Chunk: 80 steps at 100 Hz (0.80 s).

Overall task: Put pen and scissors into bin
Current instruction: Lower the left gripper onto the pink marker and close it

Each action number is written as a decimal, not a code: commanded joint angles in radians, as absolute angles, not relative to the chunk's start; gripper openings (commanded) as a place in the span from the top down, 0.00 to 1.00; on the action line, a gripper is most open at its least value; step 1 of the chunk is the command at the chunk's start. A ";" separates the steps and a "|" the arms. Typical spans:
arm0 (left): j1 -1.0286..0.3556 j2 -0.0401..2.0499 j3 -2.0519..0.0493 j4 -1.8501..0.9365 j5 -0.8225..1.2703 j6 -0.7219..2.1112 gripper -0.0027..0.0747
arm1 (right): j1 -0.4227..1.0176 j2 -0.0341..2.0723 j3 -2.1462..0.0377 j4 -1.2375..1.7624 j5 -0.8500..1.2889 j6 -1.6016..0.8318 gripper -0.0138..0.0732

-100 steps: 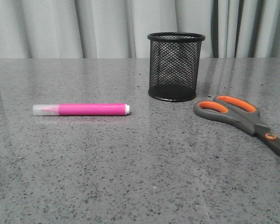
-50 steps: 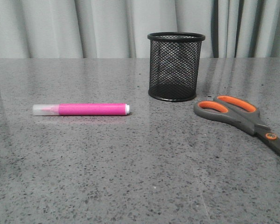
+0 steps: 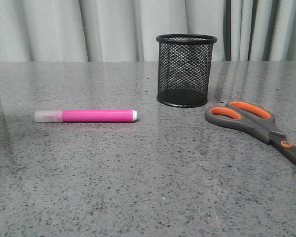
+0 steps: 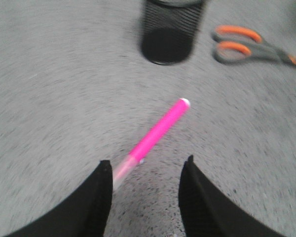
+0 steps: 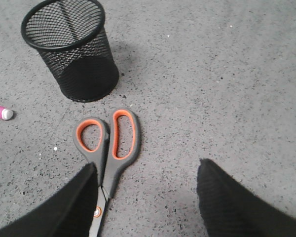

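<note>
1. Pink pen (image 3: 86, 116), clear cap, lies flat toward the worktop's left edge.
2. Closed grey-orange scissors (image 3: 259, 127) lie flat by the right edge.
3. Black mesh bin (image 3: 185, 70) stands upright, mid-worktop, farther back.

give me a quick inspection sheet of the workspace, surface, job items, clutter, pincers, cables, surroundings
surface: grey speckled stone-look table, glossy, faint reflections.
pen: pink pen lies flat on the table, clear cap pointing left in the front view, outside the bin.
scissors: scissors lie flat and closed, to the right of the bin, orange-lined handles nearest it.
bin: black mesh bin upright, nothing seen inside.
clutter: nothing seen.
pincers: left pincer open above the pen's capped end, not touching; right pincer open over the scissors, not touching.
cables: nothing seen.
surroundings: grey curtain behind the table.
</note>
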State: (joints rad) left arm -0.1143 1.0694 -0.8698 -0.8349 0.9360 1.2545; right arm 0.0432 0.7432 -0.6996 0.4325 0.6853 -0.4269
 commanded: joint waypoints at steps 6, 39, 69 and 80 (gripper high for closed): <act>-0.191 1.180 -0.963 -0.877 0.995 1.451 0.58 | 0.046 0.747 -0.738 0.450 0.635 -0.444 0.38; -0.355 1.451 -1.103 -0.687 0.932 1.498 0.58 | 0.046 0.747 -0.738 0.450 0.646 -0.444 0.38; -0.366 1.577 -1.170 -0.653 0.911 1.498 0.58 | 0.046 0.747 -0.738 0.450 0.648 -0.444 0.38; -0.366 1.602 -1.174 -0.651 0.904 1.498 0.58 | 0.046 0.747 -0.738 0.450 0.648 -0.444 0.38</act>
State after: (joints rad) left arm -0.3587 1.6182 -1.1412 -0.6171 0.9192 1.4996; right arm 0.0457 0.7432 -0.6996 0.4325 0.6976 -0.4335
